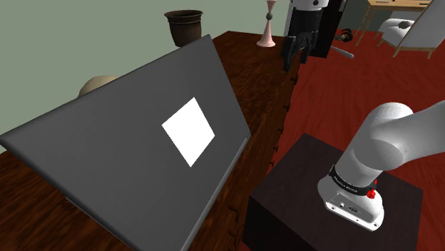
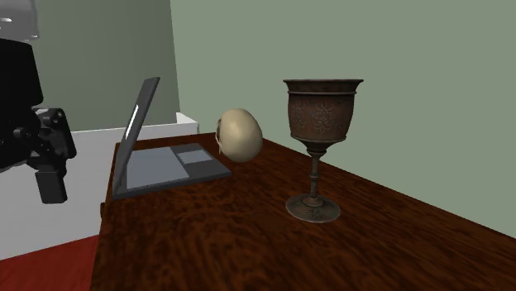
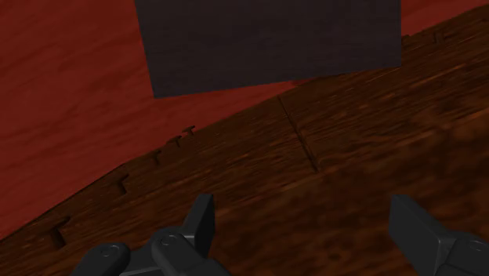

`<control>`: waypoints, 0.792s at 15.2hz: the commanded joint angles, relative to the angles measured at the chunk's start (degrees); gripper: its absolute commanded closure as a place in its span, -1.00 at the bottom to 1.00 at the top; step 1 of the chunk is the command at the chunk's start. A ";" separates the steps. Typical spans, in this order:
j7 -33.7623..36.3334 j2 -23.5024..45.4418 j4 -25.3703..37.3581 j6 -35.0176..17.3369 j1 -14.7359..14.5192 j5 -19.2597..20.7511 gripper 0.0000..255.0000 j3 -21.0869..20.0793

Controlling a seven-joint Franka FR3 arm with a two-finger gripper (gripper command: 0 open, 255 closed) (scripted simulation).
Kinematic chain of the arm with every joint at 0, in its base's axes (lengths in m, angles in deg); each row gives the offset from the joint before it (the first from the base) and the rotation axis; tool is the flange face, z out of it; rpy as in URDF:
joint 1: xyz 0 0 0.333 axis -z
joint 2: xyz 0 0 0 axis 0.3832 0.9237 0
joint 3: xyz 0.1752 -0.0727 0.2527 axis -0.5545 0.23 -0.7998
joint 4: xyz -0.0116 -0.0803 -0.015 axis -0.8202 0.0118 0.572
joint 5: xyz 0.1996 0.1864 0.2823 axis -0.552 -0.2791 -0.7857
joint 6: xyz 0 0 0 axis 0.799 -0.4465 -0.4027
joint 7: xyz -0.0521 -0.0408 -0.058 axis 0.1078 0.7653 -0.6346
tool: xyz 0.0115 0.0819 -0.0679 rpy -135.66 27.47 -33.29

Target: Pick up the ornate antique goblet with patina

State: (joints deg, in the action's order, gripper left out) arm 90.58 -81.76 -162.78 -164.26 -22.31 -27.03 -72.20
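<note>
You see the goblet (image 2: 317, 149) standing upright on the dark wooden table (image 2: 248, 248), near the pale green wall (image 2: 430, 74). In the second exterior view it stands to the right of a beige egg-shaped object (image 2: 240, 135) and an open grey laptop (image 2: 165, 165). In the shoulder view its cup rises beyond the far edge of the laptop's lid, with a pink ornament (image 1: 267, 32) farther right. The gripper (image 3: 302, 202) hangs by the table's edge on the stand's side, well apart from the goblet, its jaws spread wide and holding nothing. A red floor (image 1: 342, 93) borders the table and carries the dark stand (image 1: 292, 185).
</note>
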 commanded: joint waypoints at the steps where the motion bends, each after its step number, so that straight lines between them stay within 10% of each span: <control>1: 0.00 0.00 0.00 0.00 0.00 0.00 -1.00 0.00; 12: -8.41 11.63 -2.42 -29.26 -4.23 -1.95 -1.00 1.48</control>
State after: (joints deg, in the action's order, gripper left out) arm 82.77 -71.47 -165.25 -190.60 -26.00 -28.62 -70.63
